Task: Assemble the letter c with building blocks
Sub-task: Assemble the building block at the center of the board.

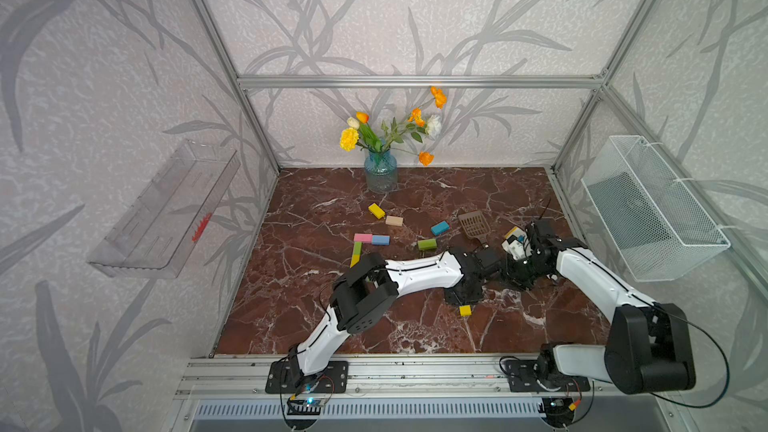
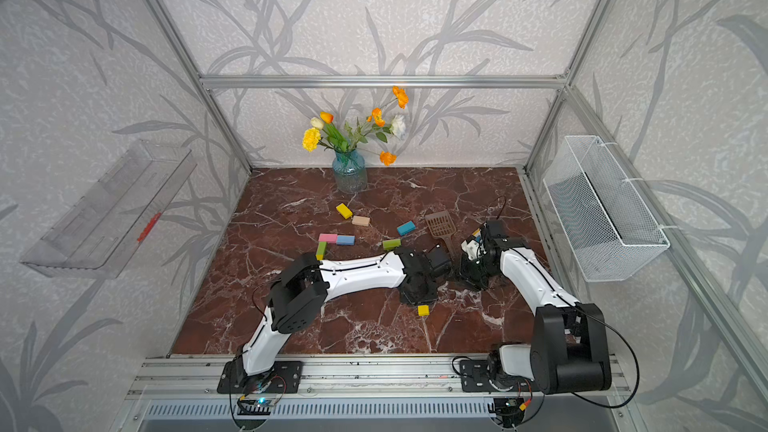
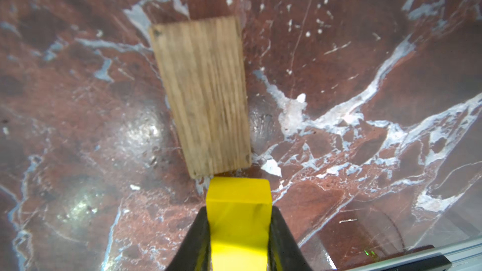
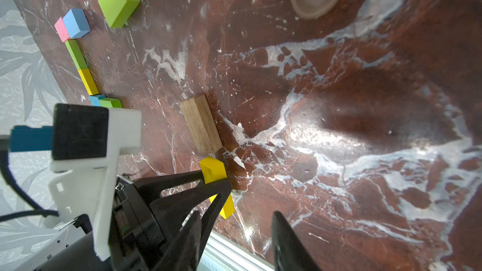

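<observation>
My left gripper (image 3: 239, 212) is shut on a yellow block (image 3: 238, 238), low over the table at front right (image 1: 463, 297). One end of that block pokes out below the jaws (image 1: 465, 310). A tan wood block (image 3: 203, 95) lies flat just beyond it, hidden under the arm in both top views. My right gripper (image 4: 238, 241) hangs open and empty right beside the left one (image 1: 513, 278). A pink block (image 1: 363, 238), a blue block (image 1: 380, 239) and a green block (image 1: 356, 248) form a corner; a yellow one (image 4: 88, 80) continues the line.
Loose blocks lie at mid-table: yellow (image 1: 376, 210), tan (image 1: 394, 220), teal (image 1: 439, 227), lime green (image 1: 427, 244). A brown slotted scoop (image 1: 473, 224) lies next to the right wrist. A flower vase (image 1: 380, 172) stands at the back. A wire basket (image 1: 652, 209) hangs on the right wall.
</observation>
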